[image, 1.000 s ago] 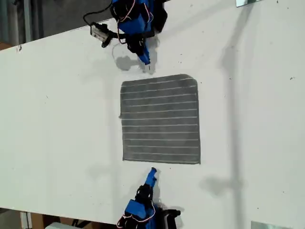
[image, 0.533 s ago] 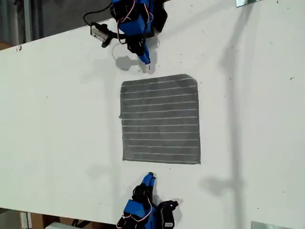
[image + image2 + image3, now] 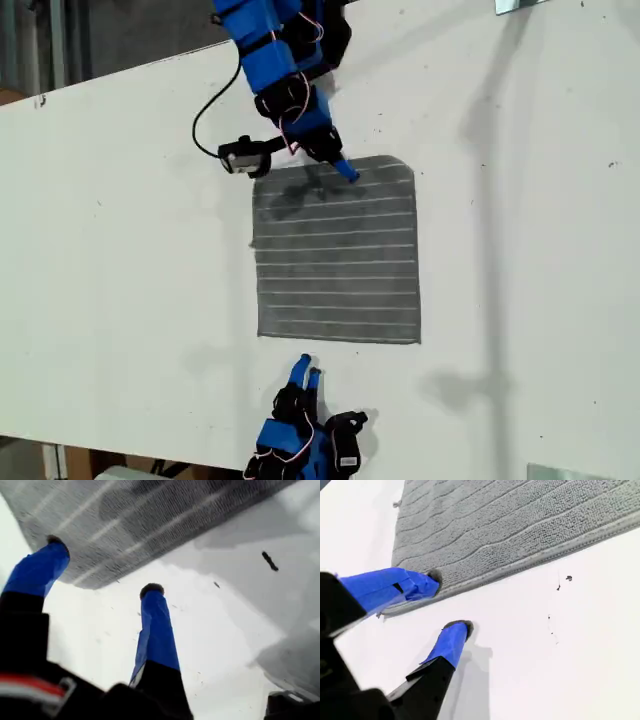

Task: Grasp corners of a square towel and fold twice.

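The grey striped towel (image 3: 338,250) lies flat and unfolded in the middle of the white table. My first gripper (image 3: 350,175) reaches in from the exterior view's top and hangs over the towel's upper edge, casting a shadow on the cloth. Its jaws are open (image 3: 105,565) with nothing between them, and a rounded towel corner (image 3: 95,582) shows just beyond them. My second gripper (image 3: 307,368) stands open on the bare table just below the towel's lower edge, near the lower-left corner (image 3: 262,333) in the exterior view. In its own view (image 3: 450,601), one fingertip (image 3: 434,576) overlaps the towel (image 3: 510,525) edge by that corner.
The white table (image 3: 120,250) spreads wide on both sides of the towel in the exterior view. A black cable and a small camera module (image 3: 240,157) hang off the first arm beside the towel's upper-left corner. Small dark specks (image 3: 568,578) mark the tabletop.
The first arm has swung down from the bare table above the towel to over its upper edge. The second gripper has drawn back slightly, shifted toward the exterior view's left, and its fingers have partly closed.
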`<action>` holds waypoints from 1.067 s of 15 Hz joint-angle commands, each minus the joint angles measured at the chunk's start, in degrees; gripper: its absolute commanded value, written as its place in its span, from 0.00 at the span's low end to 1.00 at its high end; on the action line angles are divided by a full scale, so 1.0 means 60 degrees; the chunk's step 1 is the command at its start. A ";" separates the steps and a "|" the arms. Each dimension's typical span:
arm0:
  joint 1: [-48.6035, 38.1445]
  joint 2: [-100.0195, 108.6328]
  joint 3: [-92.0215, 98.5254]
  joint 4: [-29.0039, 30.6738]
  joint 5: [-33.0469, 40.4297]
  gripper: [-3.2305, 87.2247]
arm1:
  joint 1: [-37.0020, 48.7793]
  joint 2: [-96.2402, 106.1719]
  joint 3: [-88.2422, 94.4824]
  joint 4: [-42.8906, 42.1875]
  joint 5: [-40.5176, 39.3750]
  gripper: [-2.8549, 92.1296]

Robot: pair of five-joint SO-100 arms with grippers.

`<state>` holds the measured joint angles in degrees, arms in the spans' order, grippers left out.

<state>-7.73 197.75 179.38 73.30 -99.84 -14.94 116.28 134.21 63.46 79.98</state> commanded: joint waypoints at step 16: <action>0.0044 -0.0117 0.0029 -0.0176 0.0015 0.23 | -0.1743 -0.7163 -0.6196 -0.0190 0.0293 0.03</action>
<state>-7.73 197.14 179.38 73.30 -99.84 -26.98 73.39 100.11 62.40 82.09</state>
